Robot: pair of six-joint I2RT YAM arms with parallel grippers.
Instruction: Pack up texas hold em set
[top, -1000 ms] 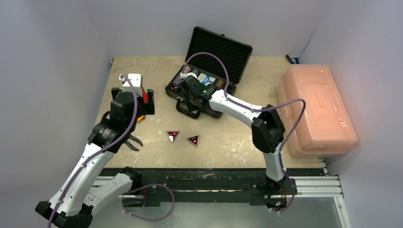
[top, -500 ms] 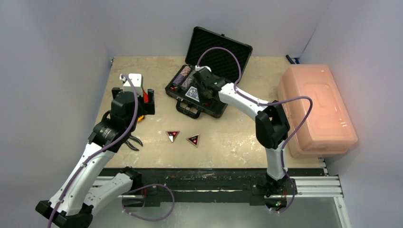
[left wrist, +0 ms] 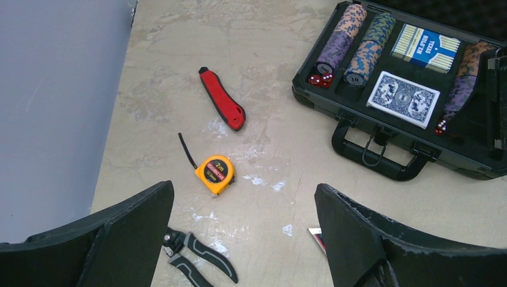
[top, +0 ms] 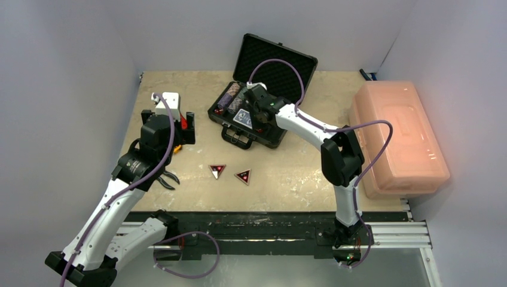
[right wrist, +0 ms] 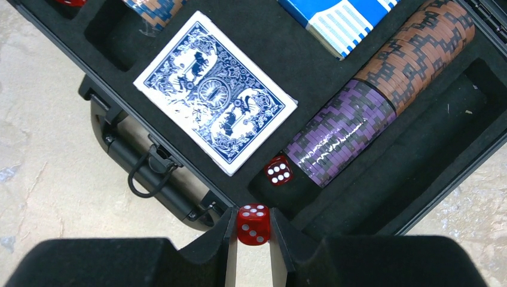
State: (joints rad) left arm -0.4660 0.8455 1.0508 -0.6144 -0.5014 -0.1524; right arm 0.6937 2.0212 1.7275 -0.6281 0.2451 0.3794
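Note:
The black briefcase (top: 272, 128) lies open at the back centre, with chip stacks (top: 232, 97) and card decks (right wrist: 214, 92) in its foam. My right gripper (right wrist: 253, 226) is shut on a red die (right wrist: 253, 225) and holds it just above the case's front edge, near another red die (right wrist: 278, 170) beside a purple and orange chip stack (right wrist: 376, 95). Two triangular red-black buttons (top: 217, 170) (top: 243, 176) lie on the table in front of the case. My left gripper (left wrist: 245, 239) is open and empty, above the table to the left.
A red-handled tool (left wrist: 222, 106), a yellow tape measure (left wrist: 216, 173) and black pliers (left wrist: 197, 263) lie on the left of the table. A large pink bin (top: 397, 137) stands at the right.
My right gripper moved from the case's front left to over its right front part and is still moving slowly. The left arm has not moved.

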